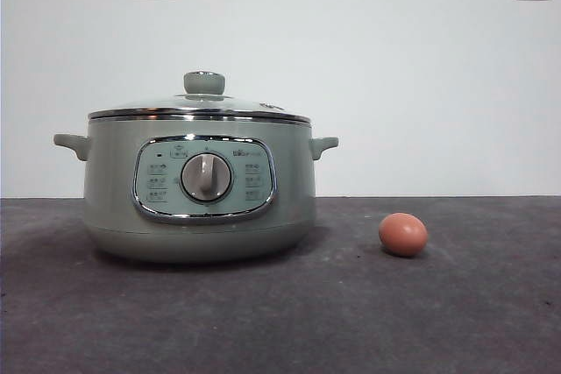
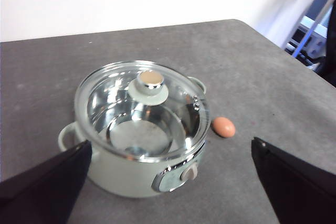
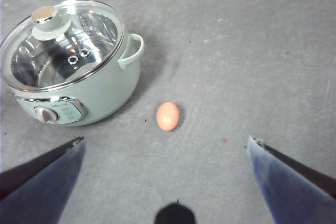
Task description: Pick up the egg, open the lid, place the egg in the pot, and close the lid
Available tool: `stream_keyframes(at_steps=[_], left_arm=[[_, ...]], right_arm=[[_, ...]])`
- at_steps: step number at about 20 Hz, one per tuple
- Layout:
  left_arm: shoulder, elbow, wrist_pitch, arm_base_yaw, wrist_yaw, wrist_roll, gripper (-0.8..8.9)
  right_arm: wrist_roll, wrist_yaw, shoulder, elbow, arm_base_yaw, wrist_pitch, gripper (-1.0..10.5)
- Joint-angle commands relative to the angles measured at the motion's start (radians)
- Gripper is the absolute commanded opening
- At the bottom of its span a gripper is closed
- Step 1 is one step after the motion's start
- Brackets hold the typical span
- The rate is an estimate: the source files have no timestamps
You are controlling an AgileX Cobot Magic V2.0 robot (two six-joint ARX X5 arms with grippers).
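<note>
The pot [image 1: 200, 188] is sitting on the grey table [image 1: 456, 321] with the lid [image 1: 200, 108] resting closed on its rim, dial facing the front camera; through the glass, both wrist views are showing a bare steel bowl with nothing lying in it, something the front view is not revealing. The egg [image 1: 403, 234] is lying on its side on the table near the pot, on the dial's right-hand side as seen from the front, not touching it, its long axis running flat along the table. Both arms are hovering high above: the left gripper [image 2: 170, 182] and the right gripper [image 3: 165, 182] are each holding their jaws spread wide, gripping nothing.
</note>
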Motion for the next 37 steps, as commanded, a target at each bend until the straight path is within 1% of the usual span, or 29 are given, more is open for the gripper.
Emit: stream_keyframes(at_steps=[1, 3, 5, 10, 12, 15, 21, 28, 29, 30, 33, 36, 37], left_arm=[[0.074, 0.043, 0.015, -0.032, 0.002, 0.005, 5.98], [0.162, 0.085, 0.032, -0.070, 0.001, 0.014, 5.98], [0.261, 0.129, 0.053, -0.115, -0.014, 0.043, 5.98], [0.509, 0.220, 0.148, -0.230, -0.134, 0.098, 5.98], [0.605, 0.257, 0.180, -0.266, -0.193, 0.120, 5.98], [0.728, 0.298, 0.223, -0.304, -0.244, 0.144, 5.98], [0.875, 0.302, 0.301, -0.343, -0.299, 0.169, 5.98], [0.955, 0.302, 0.317, -0.366, -0.322, 0.166, 5.82], [0.958, 0.302, 0.315, -0.368, -0.322, 0.166, 5.22], [0.959, 0.302, 0.315, -0.372, -0.322, 0.164, 4.27], [0.959, 0.302, 0.316, -0.374, -0.322, 0.161, 2.40], [0.959, 0.302, 0.313, -0.374, -0.321, 0.156, 1.27], [0.959, 0.302, 0.313, -0.374, -0.321, 0.156, 1.11]], right_arm=[[-0.004, -0.019, 0.007, 0.003, 0.000, 0.003, 5.7], [-0.004, -0.024, 0.022, 0.003, 0.000, 0.005, 5.7], [-0.004, -0.024, 0.040, 0.003, 0.000, 0.004, 5.7], [-0.003, -0.024, 0.084, 0.003, 0.000, 0.000, 5.7], [-0.004, -0.024, 0.098, 0.003, 0.000, -0.005, 5.7], [-0.004, -0.024, 0.106, 0.003, 0.000, -0.015, 5.7], [-0.004, -0.024, 0.117, 0.003, 0.000, -0.023, 5.7], [-0.004, -0.024, 0.117, 0.003, 0.000, -0.023, 5.7], [-0.004, -0.024, 0.117, 0.003, 0.000, -0.023, 5.7], [-0.004, -0.024, 0.117, 0.003, 0.000, -0.023, 5.7], [-0.004, -0.024, 0.117, 0.003, 0.000, -0.023, 5.7], [-0.004, -0.024, 0.117, 0.003, 0.000, -0.023, 5.7], [-0.004, -0.024, 0.117, 0.003, 0.000, -0.023, 5.7]])
